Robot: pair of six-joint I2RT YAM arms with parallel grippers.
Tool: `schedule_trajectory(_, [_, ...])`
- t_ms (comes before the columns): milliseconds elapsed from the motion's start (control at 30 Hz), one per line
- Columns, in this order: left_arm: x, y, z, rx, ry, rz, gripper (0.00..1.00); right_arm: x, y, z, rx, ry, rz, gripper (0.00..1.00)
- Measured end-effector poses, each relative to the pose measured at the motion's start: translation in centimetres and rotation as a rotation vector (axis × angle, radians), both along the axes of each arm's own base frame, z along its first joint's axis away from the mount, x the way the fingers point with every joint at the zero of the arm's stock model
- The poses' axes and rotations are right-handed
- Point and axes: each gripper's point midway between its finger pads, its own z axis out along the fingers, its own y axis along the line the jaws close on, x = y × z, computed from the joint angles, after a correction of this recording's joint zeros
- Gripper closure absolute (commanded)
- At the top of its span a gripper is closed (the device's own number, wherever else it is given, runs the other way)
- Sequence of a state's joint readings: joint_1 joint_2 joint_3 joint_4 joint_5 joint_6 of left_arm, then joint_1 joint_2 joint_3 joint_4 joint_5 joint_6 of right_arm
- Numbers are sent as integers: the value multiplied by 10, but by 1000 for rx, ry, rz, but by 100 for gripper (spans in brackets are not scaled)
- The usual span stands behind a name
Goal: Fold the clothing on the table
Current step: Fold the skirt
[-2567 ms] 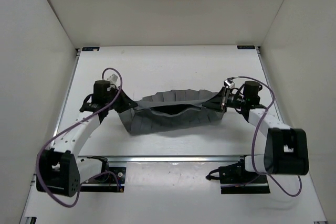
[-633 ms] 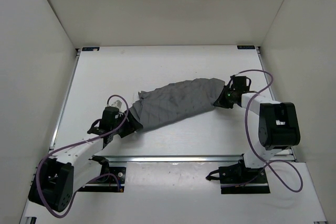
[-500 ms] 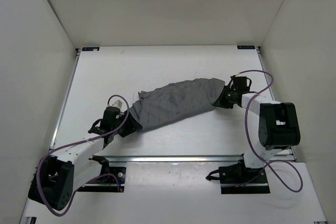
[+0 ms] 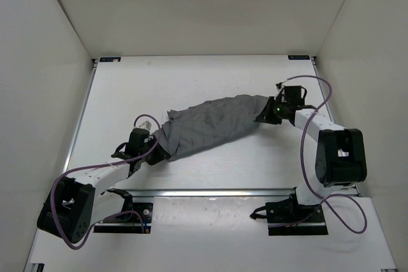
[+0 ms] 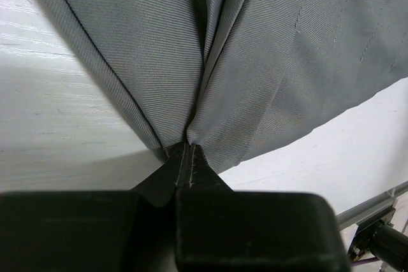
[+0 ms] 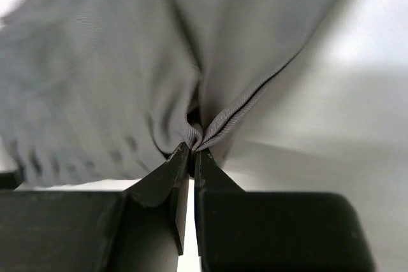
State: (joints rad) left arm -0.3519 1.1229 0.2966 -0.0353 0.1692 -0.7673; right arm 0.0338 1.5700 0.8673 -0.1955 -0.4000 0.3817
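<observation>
The skirt [image 4: 213, 124] is being held at both ends, lying stretched in a slanting band across the middle of the table [image 4: 191, 74], one end near the left arm and the other further back on the right. The left gripper [image 5: 189, 152] is being clamped tight on a bunched corner of cloth, and the right gripper [image 6: 193, 150] is being pinched tight on a gathered fold at the opposite end. The grasp for a fold is judged to be the step in hand. What is being called for next, most likely, is both ends being lifted together and one edge being carried over the other, without cloth being let slip.
</observation>
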Motion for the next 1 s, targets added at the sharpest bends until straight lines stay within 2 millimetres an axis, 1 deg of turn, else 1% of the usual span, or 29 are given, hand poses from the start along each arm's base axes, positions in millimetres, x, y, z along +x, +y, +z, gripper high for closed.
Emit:
schedule_trajectory(67, [0, 0, 0, 0, -1, 0, 100, 12, 17, 24, 19, -63, 71, 100])
schedule_trajectory(133, [1, 0, 0, 2, -5, -2, 100, 26, 43, 57, 36, -148, 160, 100])
schedule_trajectory(167, [1, 0, 0, 1, -7, -2, 100, 33, 60, 76, 43, -196, 212, 100])
schedule_trajectory(233, [2, -1, 0, -2, -11, -1, 100, 41, 96, 107, 58, -276, 314, 100])
schedule_trajectory(267, [3, -1, 0, -4, -13, 1, 100, 42, 120, 123, 71, -319, 379, 100])
schedule_trajectory(333, [4, -1, -1, -6, -18, 2, 100, 37, 160, 140, 92, -366, 486, 100])
schedule_trajectory(367, [5, -1, -1, -6, -21, 2, 100, 30, 181, 144, 105, -378, 545, 100])
schedule_trajectory(433, [6, -1, 0, -8, -25, 3, 100, 13, 217, 143, 129, -375, 644, 100])
schedule_trajectory(500, [6, -1, 0, -8, -29, 3, 100, -8, 246, 134, 148, -347, 733, 100])
schedule_trajectory(567, [7, 0, 0, -8, -31, 4, 100, -27, 268, 121, 156, -311, 804, 100])
schedule_trajectory(633, [7, 0, 0, -8, -31, 6, 100, -46, 286, 108, 160, -274, 861, 100])
schedule_trajectory(767, [7, 0, 0, -10, -34, 5, 100, -77, 310, 84, 166, -204, 946, 100])
schedule_trajectory(900, [7, 2, 0, -10, -38, 9, 100, -94, 327, 65, 168, -159, 1000, 100])
schedule_trajectory(1000, [7, 3, 0, -10, -41, 14, 100, -106, 334, 52, 166, -126, 1029, 100])
